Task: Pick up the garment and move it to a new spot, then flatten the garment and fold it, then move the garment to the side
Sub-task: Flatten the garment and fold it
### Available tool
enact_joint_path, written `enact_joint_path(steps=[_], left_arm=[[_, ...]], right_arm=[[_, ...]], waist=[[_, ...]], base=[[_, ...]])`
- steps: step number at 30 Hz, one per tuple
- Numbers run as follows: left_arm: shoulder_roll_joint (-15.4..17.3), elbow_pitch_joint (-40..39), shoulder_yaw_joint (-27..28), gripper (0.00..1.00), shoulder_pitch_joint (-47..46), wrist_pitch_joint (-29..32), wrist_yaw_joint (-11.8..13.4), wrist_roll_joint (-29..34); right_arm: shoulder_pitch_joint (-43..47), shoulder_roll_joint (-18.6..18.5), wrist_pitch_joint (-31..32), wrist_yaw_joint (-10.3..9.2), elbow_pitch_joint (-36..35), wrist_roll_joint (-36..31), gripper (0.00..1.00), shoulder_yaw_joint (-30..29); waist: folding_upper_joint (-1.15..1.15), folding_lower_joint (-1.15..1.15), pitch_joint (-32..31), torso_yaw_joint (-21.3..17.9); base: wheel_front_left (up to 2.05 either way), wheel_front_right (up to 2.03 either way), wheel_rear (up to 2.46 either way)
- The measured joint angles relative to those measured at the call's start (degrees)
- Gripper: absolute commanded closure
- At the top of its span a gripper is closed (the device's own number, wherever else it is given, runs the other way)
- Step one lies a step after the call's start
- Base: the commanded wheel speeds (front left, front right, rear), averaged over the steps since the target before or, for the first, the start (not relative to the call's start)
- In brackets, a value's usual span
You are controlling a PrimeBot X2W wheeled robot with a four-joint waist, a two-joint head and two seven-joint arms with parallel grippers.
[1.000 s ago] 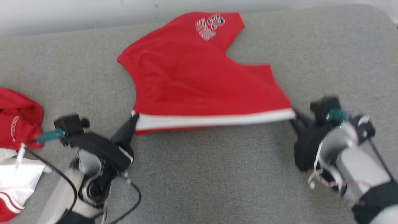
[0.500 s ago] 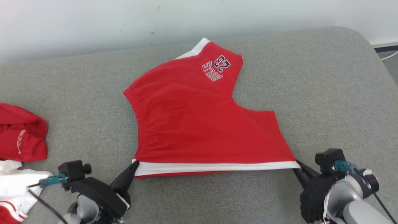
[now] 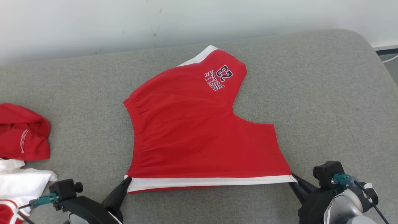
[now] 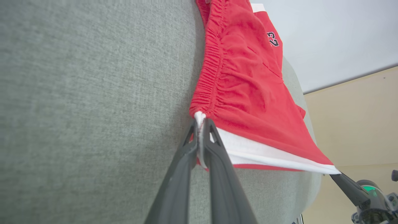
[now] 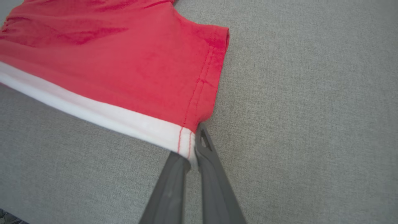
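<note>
Red white-striped knit shorts (image 3: 199, 130): laid flat on grey fabric cushion (image 3: 326, 93). Judged light, limp, easily wrinkled. Stripe's two corners are pinched by left gripper (image 3: 127, 181) and right gripper (image 3: 292, 180); best held there.

Apparently "BULLS 23" on red shorts (image 3: 199, 137)

Left hand (image 3: 127, 180) and right hand (image 3: 292, 178) sit pinched closed, fingers angled inward.

The garment (image 3: 192, 133) is soft, matt red cloth with a smooth white band (image 3: 211, 182) and stitched lettering (image 3: 218, 77). The grey cushion (image 3: 326, 93) beneath is coarse matt weave. The left gripper (image 3: 127, 180) and right gripper (image 3: 293, 179) look like dark matt plastic
</note>
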Motion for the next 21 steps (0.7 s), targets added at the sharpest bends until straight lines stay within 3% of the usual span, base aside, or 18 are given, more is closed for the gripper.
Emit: enact_joint_path(steps=[4, 5, 6, 7, 8, 9, 10, 11, 12, 13, 14, 15, 16, 21], left_arm=[[0.3, -1.2, 0.3, 1.0, 0.1, -0.1, 0.1, 0.0], [0.3, -1.4, 0.3, 1.0, 0.2, -0.1, 0.2, 0.0], [0.4, -1.5, 0.3, 0.72, 0.4, -0.1, 0.6, 0.0], [0.6, -1.6, 0.1, 0.72, 0.6, 0.0, 0.6, 0.2], [0.8, -1.8, 0.1, 0.54, 0.9, 0.0, 0.6, 0.2], [1.0, -1.8, 0.0, 0.84, 1.1, 0.0, 1.0, 0.2], [1.4, -1.8, 0.0, 1.0, 1.2, 0.1, 1.3, 0.3], [1.6, -1.8, 0.1, 1.0, 1.3, 0.2, 1.8, 0.7], [1.8, -1.9, 0.3, 0.98, 1.3, 0.0, 2.0, 1.0], [2.1, -2.1, 0.1, 1.0, 1.4, 0.3, 2.0, 1.2], [2.4, -2.2, 0.0, 0.98, 1.5, 0.5, 2.0, 1.5], [2.5, -2.3, 0.1, 0.55, 1.7, 0.5, 2.2, 1.8], [2.7, -2.5, 0.2, 0.0, 1.9, 0.5, 2.5, 1.8], [3.4, -3.5, 0.1, 0.0, 2.5, 0.0, 2.6, 3.0]], right_arm=[[0.8, -0.5, 1.1, -0.45, -2.0, 0.0, 1.0, -0.3], [1.1, -0.6, 1.6, -0.47, -2.4, 0.0, 0.76, -0.4], [1.3, -0.7, 1.6, -0.49, -2.9, 0.0, 0.65, -0.5], [1.4, -0.7, 1.8, -0.51, -3.4, 0.0, 0.65, -0.6], [1.4, -0.9, 2.4, -0.52, -3.7, 0.0, 0.56, -0.6], [1.5, -1.1, 2.6, -0.71, -3.9, -0.1, 0.43, -0.7], [1.8, -1.3, 3.0, -1.0, -4.2, -0.1, 0.41, -1.1], [2.2, -1.6, 3.1, -1.01, -4.3, -0.1, 0.51, -1.3], [2.5, -1.7, 3.6, -1.02, -4.5, -0.1, 0.4, -1.4], [2.9, -1.8, 3.7, -1.02, -4.8, -0.1, 0.17, -1.5], [3.2, -1.7, 4.1, -1.02, -5.2, -0.1, 0.27, -1.5], [3.5, -1.7, 4.3, -1.04, -5.4, -0.1, 0.0, -1.6], [3.7, -1.7, 4.5, -1.21, -5.6, -0.1, 0.0, -1.8], [4.6, -1.6, 4.6, -1.44, -6.6, -1.1, 0.0, -3.4]], waist=[[0.0, 0.0, 0.1, 0.2], [0.0, 0.0, 0.1, 0.3], [0.0, 0.0, 0.2, 0.3], [0.0, 0.0, 0.2, 0.4], [0.0, 0.0, 0.3, 0.4], [0.0, 0.0, 0.3, 0.4], [0.0, 0.01, 0.3, 0.5], [0.0, 0.01, 0.3, 0.5], [0.01, 0.01, 0.4, 0.5], [0.01, 0.0, 0.4, 0.5], [0.01, 0.0, 0.4, 0.5], [0.01, 0.01, 0.5, 0.5], [0.01, 0.01, 0.5, 0.5], [0.01, 0.01, 0.5, 0.5]], base=[[0.0, 0.0, 0.0], [0.0, 0.0, 0.0], [0.0, 0.0, 0.0], [0.0, 0.0, 0.0], [0.0, 0.0, 0.0], [0.0, 0.0, 0.0], [0.0, 0.0, 0.0], [0.0, 0.0, 0.0], [0.0, 0.0, 0.0], [0.0, 0.0, 0.0], [0.0, 0.0, 0.0], [0.0, 0.0, 0.0], [0.0, 0.0, 0.0], [0.0, 0.0, 0.0]])
